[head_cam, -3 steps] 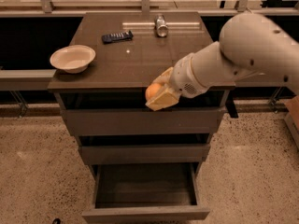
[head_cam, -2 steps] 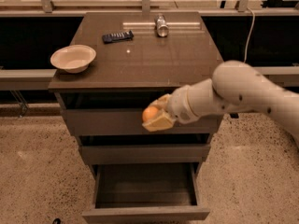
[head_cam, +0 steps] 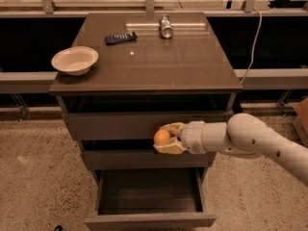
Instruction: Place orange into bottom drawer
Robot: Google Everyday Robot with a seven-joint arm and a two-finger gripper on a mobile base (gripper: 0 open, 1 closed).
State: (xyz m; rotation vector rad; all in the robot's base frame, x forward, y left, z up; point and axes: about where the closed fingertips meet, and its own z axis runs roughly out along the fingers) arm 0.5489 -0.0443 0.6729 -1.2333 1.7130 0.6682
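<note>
The dark grey-brown cabinet's flat surface (head_cam: pixel 144 66) carries a cream shallow bowl (head_cam: pixel 74 60) at its left edge. Below it, the narrow, box-shaped bottom drawer (head_cam: pixel 149 220) stands pulled open. The cream two-finger hand (head_cam: pixel 160 138) hangs before the middle drawer front, above that opening, clenched around the small round smooth-skinned orange (head_cam: pixel 162 136). The fruit looks light, firm and slightly slick, so a grip across its widest girth seems safest.

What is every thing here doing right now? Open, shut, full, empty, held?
Orange: held in the gripper, in front of the cabinet.
Gripper: shut on the orange, above the bottom drawer.
Bottom drawer: pulled open, empty.
Bowl: upright, empty, on the cabinet.
Black remote: lying flat on the cabinet.
</note>
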